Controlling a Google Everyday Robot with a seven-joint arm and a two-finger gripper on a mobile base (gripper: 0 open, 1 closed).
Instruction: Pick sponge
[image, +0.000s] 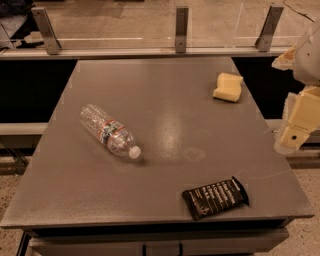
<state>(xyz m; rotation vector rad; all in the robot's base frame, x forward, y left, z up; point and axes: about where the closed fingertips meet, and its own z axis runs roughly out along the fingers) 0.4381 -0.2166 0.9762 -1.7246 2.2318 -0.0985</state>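
The sponge (228, 87) is a small pale yellow foam block lying on the grey table (165, 125) near its far right corner. My gripper (299, 120) is at the right edge of the camera view, cream-coloured, off the table's right side and lower right of the sponge, well apart from it. It holds nothing that I can see.
A clear plastic water bottle (109, 131) lies on its side left of the table's middle, cap toward the front. A black packet (215, 197) lies near the front right edge. A glass barrier with metal posts (181, 27) runs along the back edge.
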